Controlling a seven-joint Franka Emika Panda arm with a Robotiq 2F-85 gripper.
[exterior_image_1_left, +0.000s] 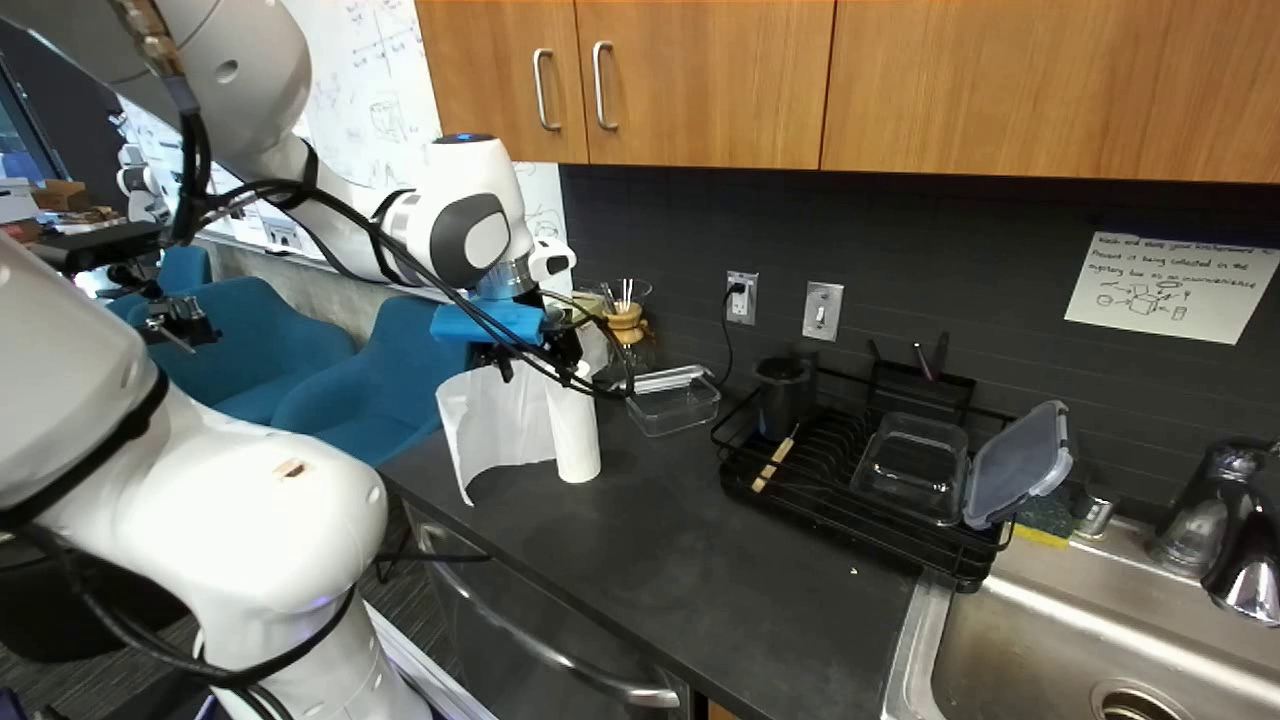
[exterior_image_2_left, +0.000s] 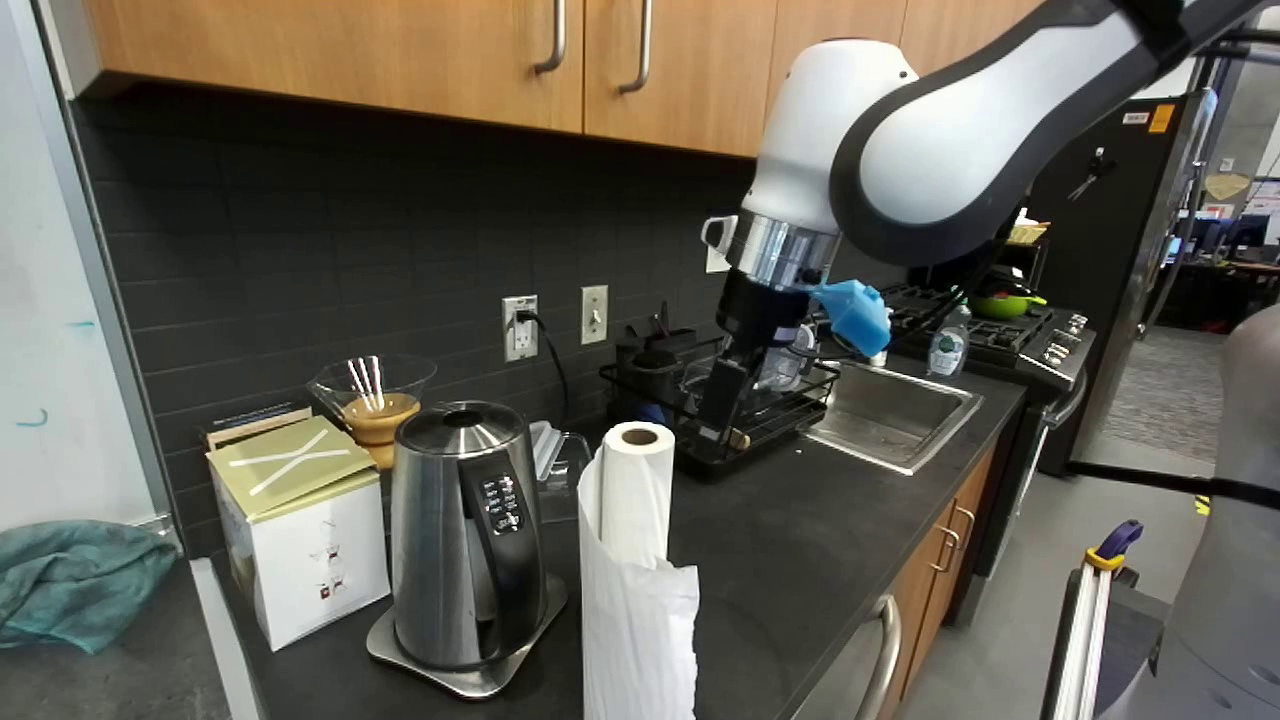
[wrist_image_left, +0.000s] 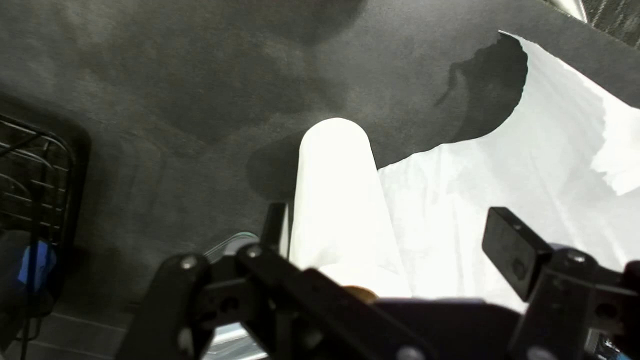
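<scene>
Dark bench (exterior_image_1_left: 700, 580) carries the upright roll (exterior_image_2_left: 635, 500), kettle (exterior_image_2_left: 450, 550) to its left in an exterior view. In the wrist view, the hand (wrist_image_left: 393, 232) is spread, one finger (wrist_image_left: 274, 226) near the roll, the other over its loose sheet (wrist_image_left: 540, 160); closing off-centre could topple it, a snagged sheet could unwind it.

A handwritten paper sheet (exterior_image_1_left: 1170, 288) partly reads "being collected in the"
</scene>
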